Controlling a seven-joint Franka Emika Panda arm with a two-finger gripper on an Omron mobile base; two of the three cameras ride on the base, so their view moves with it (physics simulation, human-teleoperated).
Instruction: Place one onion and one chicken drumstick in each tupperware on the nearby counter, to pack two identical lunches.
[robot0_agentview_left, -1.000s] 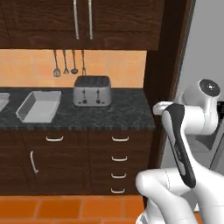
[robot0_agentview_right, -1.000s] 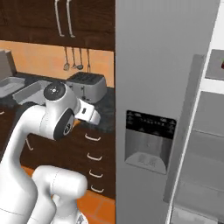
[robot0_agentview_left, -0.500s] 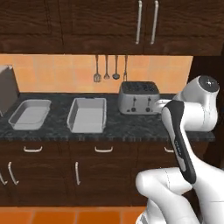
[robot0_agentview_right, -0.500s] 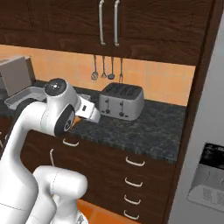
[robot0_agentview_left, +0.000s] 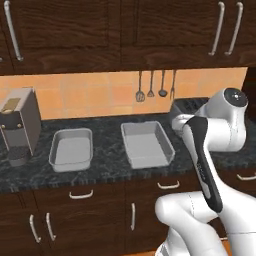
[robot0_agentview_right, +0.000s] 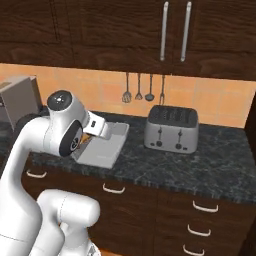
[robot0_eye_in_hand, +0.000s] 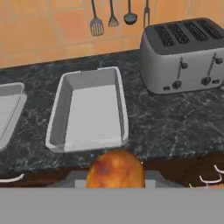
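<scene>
My gripper is shut on a chicken drumstick, an orange-brown lump low in the hand view, held in front of the counter edge. Two light-grey tupperware stand side by side on the black counter. The right one lies straight ahead of the hand with nothing in it. The left one shows a bare floor too, and its corner sits at the hand view's left edge. In the right base view the near tupperware is partly behind the hand. The onion is out of view.
A dark grey toaster stands on the counter right of the tupperware, also seen as toaster. A coffee machine is at the far left. Utensils hang on the orange tiled wall. Dark wall cabinets overhang the counter.
The base has moved, so the whole scene slid right: the fridge is gone, and the coffee machine has come further into view. The gripper stays shut on the drumstick.
</scene>
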